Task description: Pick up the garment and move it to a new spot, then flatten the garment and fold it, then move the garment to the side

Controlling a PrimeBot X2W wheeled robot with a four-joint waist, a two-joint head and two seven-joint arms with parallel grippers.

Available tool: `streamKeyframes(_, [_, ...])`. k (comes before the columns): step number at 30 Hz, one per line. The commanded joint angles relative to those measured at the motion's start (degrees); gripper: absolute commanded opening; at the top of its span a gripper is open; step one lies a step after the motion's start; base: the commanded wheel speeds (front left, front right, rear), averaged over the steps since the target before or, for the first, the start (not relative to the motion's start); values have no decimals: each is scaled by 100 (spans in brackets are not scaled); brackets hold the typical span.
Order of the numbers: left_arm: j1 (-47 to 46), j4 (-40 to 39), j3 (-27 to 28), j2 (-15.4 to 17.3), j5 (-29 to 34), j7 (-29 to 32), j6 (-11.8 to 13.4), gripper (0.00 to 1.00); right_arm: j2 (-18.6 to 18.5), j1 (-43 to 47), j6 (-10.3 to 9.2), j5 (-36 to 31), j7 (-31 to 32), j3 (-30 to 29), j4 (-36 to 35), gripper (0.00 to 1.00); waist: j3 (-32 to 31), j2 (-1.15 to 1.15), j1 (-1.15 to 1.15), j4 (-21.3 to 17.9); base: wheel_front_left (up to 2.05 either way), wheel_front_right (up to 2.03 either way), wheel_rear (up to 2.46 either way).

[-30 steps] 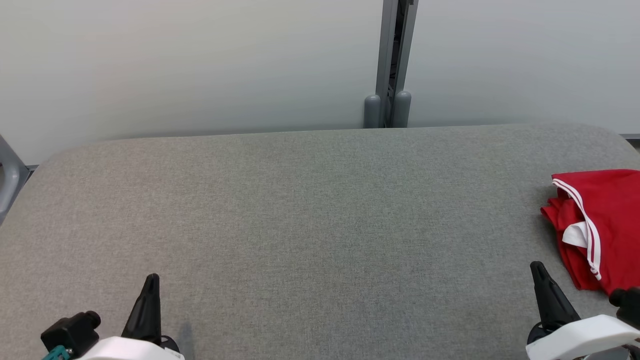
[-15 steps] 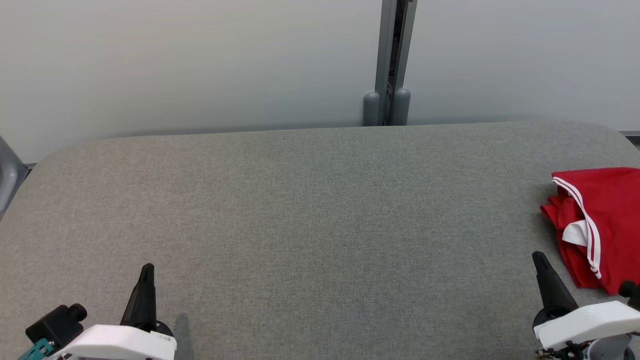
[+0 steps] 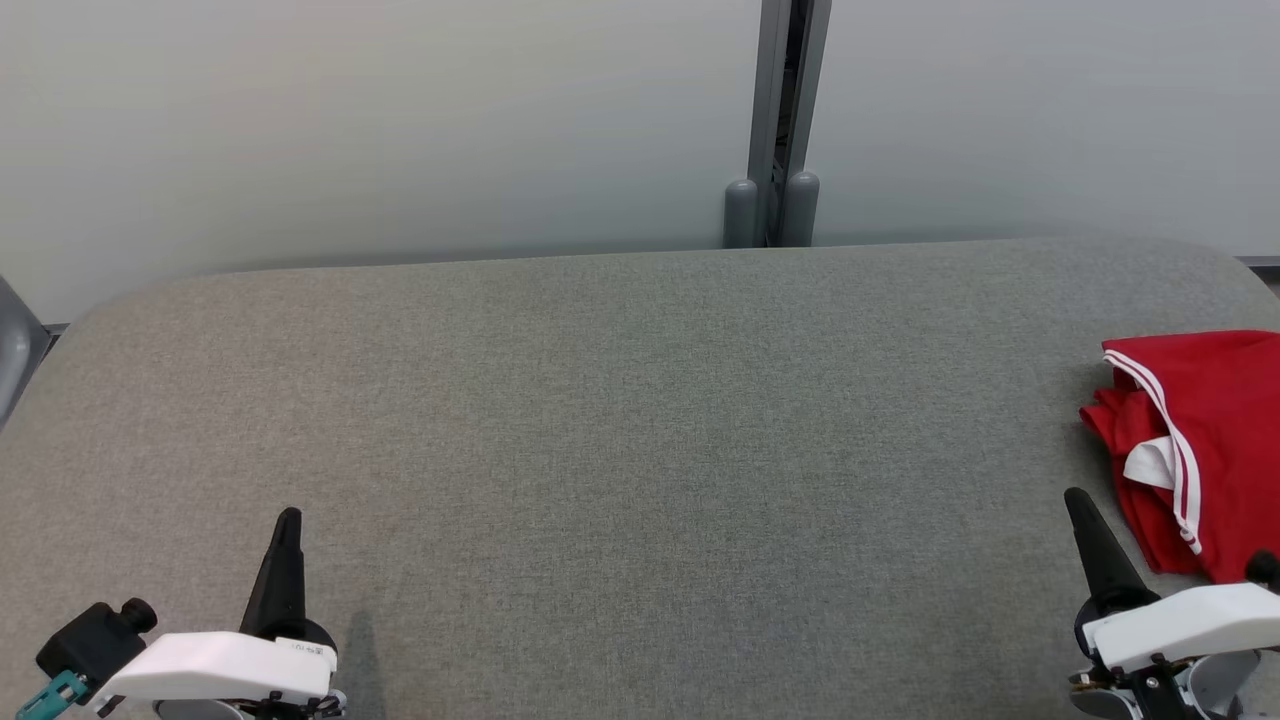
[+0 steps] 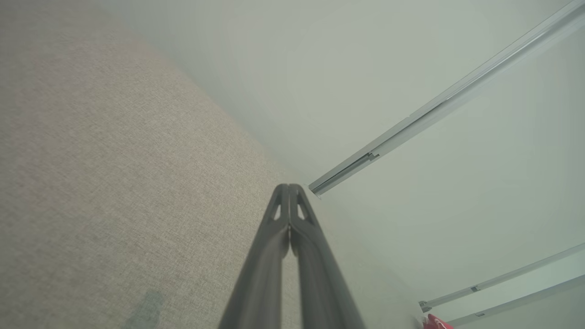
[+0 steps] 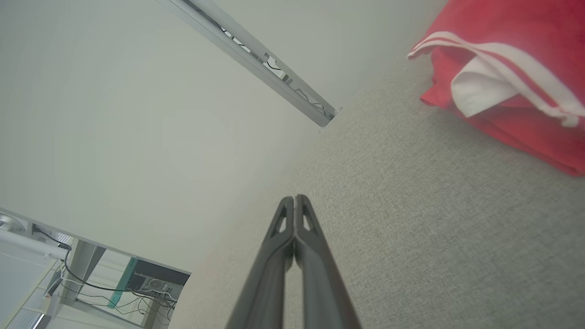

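Note:
A red garment (image 3: 1215, 440) with white stripes and a white lining lies bunched at the right edge of the grey fabric table (image 3: 620, 420); it also shows at the upper right of the right wrist view (image 5: 507, 68) and as a red scrap at the bottom of the left wrist view (image 4: 436, 322). My right gripper (image 3: 1078, 500) is shut and empty, just left of the garment's near edge, its tip (image 5: 295, 198) apart from the cloth. At the lower left, far from the garment, my left gripper (image 3: 288, 518) is shut with nothing in it, tips together (image 4: 289, 187).
A pale wall with a grey vertical post (image 3: 775, 120) runs behind the table's far edge. A grey frame part (image 3: 15, 350) stands off the table's left end. The right wrist view catches a desk with cables (image 5: 91, 278) beyond the wall panel.
Both grippers have risen slightly in the head view, and the whole picture has shifted a little as the camera moved. The garment lies as before.

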Motion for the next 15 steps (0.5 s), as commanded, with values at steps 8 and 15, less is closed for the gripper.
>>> streamKeyframes(8, [-266, 32, 184, -55, -553, 101, -140, 0, -57, -313, 2, 638, 82, -85, 159, 0, 23, 0, 0, -11, 0, 0, 0])
streamKeyframes(15, [-333, 83, 276, -114, -907, 172, -222, 0, -61, -430, 2, 1047, 137, -117, 292, 0, 41, 0, 0, -19, 0, 0, 0])
